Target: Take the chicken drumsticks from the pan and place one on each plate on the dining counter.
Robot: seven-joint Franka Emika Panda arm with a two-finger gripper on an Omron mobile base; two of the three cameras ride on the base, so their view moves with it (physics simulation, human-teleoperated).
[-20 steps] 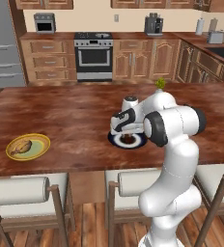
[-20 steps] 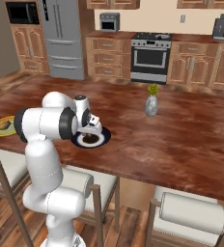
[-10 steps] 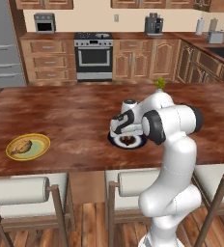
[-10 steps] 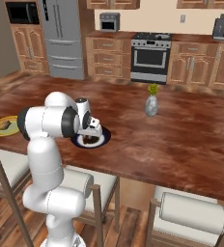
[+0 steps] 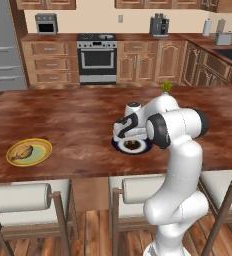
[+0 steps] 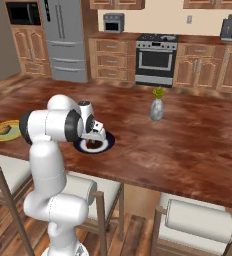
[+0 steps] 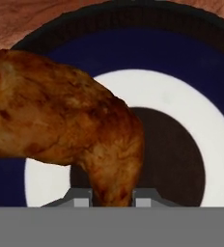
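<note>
The arm is bent low over the dining counter (image 5: pixel 78 115), its gripper (image 7: pixel 112 198) pointing down at the blue-rimmed plate (image 7: pixel 181 62). Looking along the hand, the two fingertips (image 7: pixel 80 197) are pinched on the narrow end of the darker, reddish-brown drumstick (image 7: pixel 61 116), and the meaty end spreads out above the plate's white ring and blue rim. The plate's dark-brown centre shows just beside it; whether the meat touches the plate, I cannot tell.

From the left base camera the blue-rimmed plate (image 5: pixel 122 146) sits near the front edge of the counter, partly hidden by the robot's hand, with its brown centre showing under it. Well apart to the left lies the yellow-rimmed plate (image 5: pixel 46 148) with the paler drumstick (image 5: pixel 23 152) resting on its green centre.

From the right base camera the same plate (image 6: pixel 106 145) shows under the hand, and a small grey vase (image 6: pixel 156 109) with a yellow-green sprig stands farther back on the counter. Pale-cushioned stools (image 6: pixel 200 220) are tucked under the near edge. A stove (image 5: pixel 96 56) stands against the back wall.
</note>
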